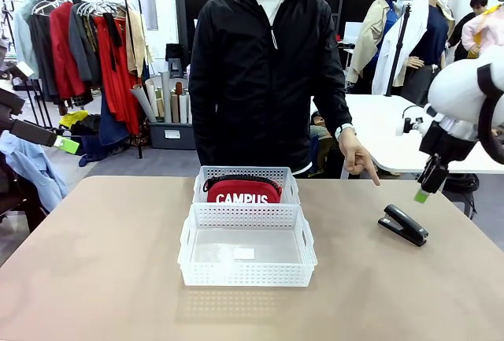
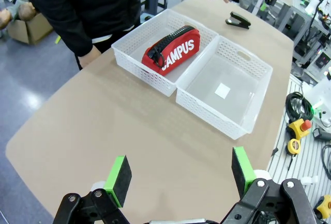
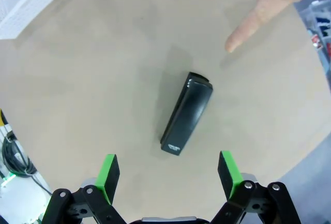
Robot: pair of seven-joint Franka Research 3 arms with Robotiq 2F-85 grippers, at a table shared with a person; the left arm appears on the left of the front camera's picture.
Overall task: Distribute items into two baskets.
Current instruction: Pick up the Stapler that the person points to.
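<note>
While a person in a black jacket stands at the far edge of the table (image 1: 94, 278), a gripper hangs at each side. At the far left, the left gripper (image 2: 180, 175) is raised beyond the table's left edge, its green-padded jaws spread wide and empty. Its wrist view looks down across the tabletop toward the baskets.

Two white mesh-sided baskets stand in the middle of the table, one behind the other, with their long sides touching. The near basket (image 1: 246, 276) sits closer to the robot's edge and has a small white label on its floor. The far basket (image 1: 206, 177) sits by the person's edge. The red pouch (image 1: 244, 192) with white "CAMPUS" lettering lies inside it, with its black zip along the top.

To the right of the baskets, the person's hand (image 1: 358, 156) reaches down over the far edge. Its index finger points toward the black stapler (image 1: 403, 225). The stapler lies flat on bare tabletop near the table's right edge, well apart from both baskets.

At the far right, the right gripper (image 3: 168, 175) hovers above the stapler without touching it, its jaws spread wide and empty. In its wrist view the stapler lies ahead of the two green pads (image 3: 228, 169) and between their lines, with the pointing fingertip just beyond it.
</note>
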